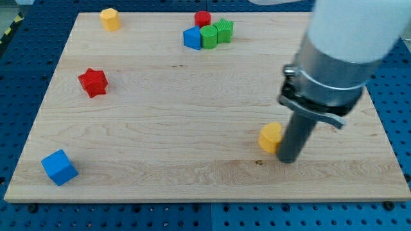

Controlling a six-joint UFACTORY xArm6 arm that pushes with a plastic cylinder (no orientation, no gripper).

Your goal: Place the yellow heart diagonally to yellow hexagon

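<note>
Blue cube [59,167] sitting nearest camera, view's bottom left corner of counter [160,128]. My tip [288,159] touching right side of yellow heart [270,136], view's lower right. No hand on rod, nothing being held. Yellow hexagon [110,18] lying far off, view's top left. Red star [93,82] sitting at view's left. Red cylinder [203,18], blue block [192,38], two green blocks [216,33] clustering at view's top centre.

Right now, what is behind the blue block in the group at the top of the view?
Behind the blue block stands a red cylinder, its lower part covered by the blue block and the green block beside it. Another green block is further right.
</note>
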